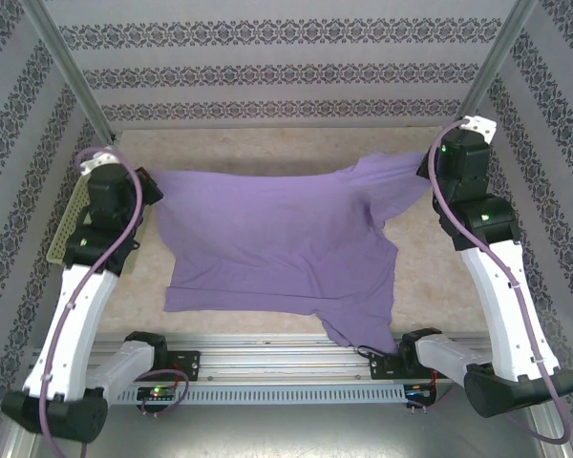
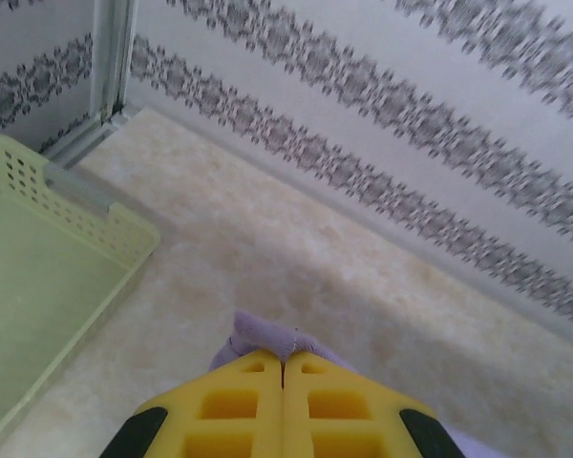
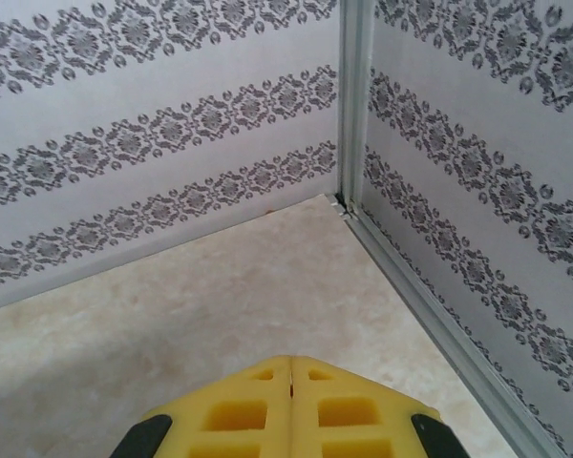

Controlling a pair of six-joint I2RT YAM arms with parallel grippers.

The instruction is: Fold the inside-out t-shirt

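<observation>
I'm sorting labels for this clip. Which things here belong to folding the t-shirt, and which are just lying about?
Belongs to the job:
- purple t-shirt
- left gripper, shut on the shirt's cloth
- right gripper, shut, the shirt's far right corner drawn taut up to it

Just lying about:
- yellow-green basket, left of the shirt

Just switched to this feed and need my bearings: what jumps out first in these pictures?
A lavender t-shirt lies spread wide across the centre of the top view. The left claw is shut with purple cloth poking from its tip; the right claw is shut too. A yellow-green basket sits at the far left.
</observation>
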